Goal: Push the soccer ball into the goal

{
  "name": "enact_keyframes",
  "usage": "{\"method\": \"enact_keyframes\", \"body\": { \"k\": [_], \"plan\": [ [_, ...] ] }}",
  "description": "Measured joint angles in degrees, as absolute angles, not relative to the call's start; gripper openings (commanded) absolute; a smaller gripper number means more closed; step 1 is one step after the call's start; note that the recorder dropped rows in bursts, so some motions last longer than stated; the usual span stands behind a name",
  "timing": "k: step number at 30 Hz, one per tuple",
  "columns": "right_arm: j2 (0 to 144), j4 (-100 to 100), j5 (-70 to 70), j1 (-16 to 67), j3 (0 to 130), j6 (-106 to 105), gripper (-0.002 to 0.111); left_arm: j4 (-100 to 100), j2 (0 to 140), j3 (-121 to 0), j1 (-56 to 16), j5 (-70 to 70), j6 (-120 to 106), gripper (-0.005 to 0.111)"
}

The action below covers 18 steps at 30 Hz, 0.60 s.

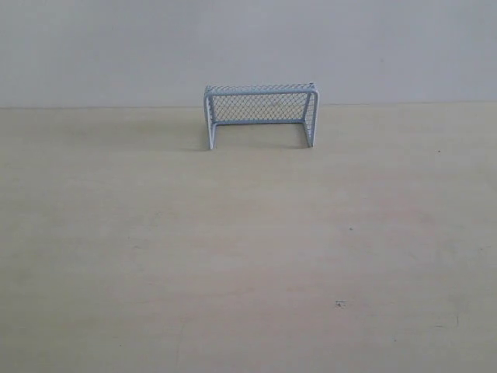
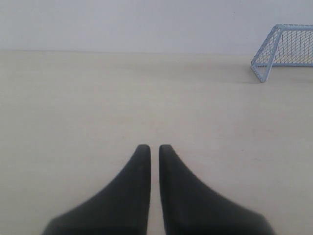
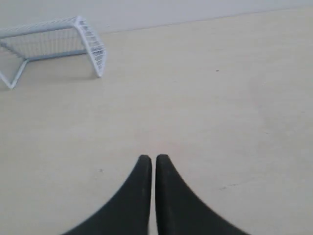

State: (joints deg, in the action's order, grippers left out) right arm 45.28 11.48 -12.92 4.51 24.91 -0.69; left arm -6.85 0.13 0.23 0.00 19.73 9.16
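A pale, wood-toned tabletop runs back to a plain grey-white wall. At the far edge of the table, just in front of the wall, stands the miniature goal with a pale blue-grey frame and fine mesh netting, upright, its open mouth facing the exterior camera. The soccer ball cannot be made out in any of the three views.

Only the exterior view takes in the whole goal, but it shows neither arm. The left wrist view catches only one end of the goal, cut off at the picture's edge. The right wrist view shows it blurred and also cut off.

The left gripper hangs over bare table, well apart from the goal. Its black tapered fingers are drawn together, with only a thin slit between them. The right gripper is posed alike, its fingers also together.
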Motion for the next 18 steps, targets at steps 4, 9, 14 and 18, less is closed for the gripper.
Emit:
{"method": "enact_keyframes", "body": {
  "k": [4,9,14,18],
  "plan": [
    [33.3,12.7,-10.7,-3.1,18.0,-0.6,0.000,-6.8,0.1,0.2,0.0,19.7,9.2,0.006],
    [19.0,13.5,-8.2,-5.6,11.6,-0.6,0.000,-6.8,0.1,0.2,0.0,19.7,9.2,0.006],
    [11.3,14.9,-5.5,-5.7,6.4,-0.6,0.000,-6.8,0.1,0.2,0.0,19.7,9.2,0.006],
    [8.2,14.9,-4.7,-5.7,3.7,-0.6,0.000,-6.8,0.1,0.2,0.0,19.7,9.2,0.006]
  ]
}}
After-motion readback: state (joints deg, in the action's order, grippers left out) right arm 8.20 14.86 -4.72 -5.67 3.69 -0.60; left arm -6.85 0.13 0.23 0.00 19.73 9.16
